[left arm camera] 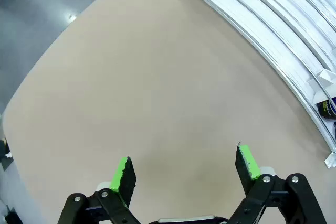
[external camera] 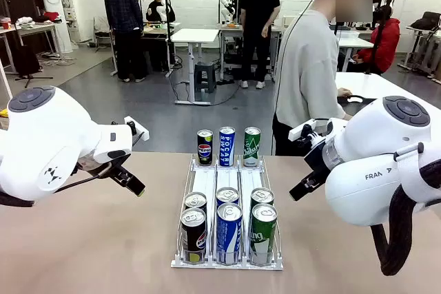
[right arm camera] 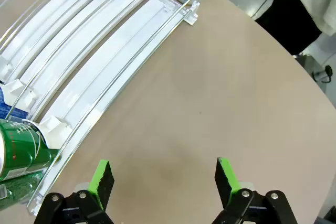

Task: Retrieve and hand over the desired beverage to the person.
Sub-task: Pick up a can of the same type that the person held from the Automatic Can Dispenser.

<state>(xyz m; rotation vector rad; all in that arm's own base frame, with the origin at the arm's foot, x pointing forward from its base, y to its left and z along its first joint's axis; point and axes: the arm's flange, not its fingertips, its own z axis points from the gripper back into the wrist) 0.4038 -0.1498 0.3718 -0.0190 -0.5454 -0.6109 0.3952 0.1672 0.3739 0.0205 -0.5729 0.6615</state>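
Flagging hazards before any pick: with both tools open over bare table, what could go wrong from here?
The front Pepsi can, blue can and green can stand packed in the rack; the left tool or right tool could knock a neighbour.
The person is turned sideways; the wrong drink might get picked.
The far cans stand near the table's far edge and might topple.

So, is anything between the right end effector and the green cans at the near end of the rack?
Nothing loose that I can see. Bare table lies between the open right end effector and the rack; only the rack's own side rail runs alongside the nearest green can.
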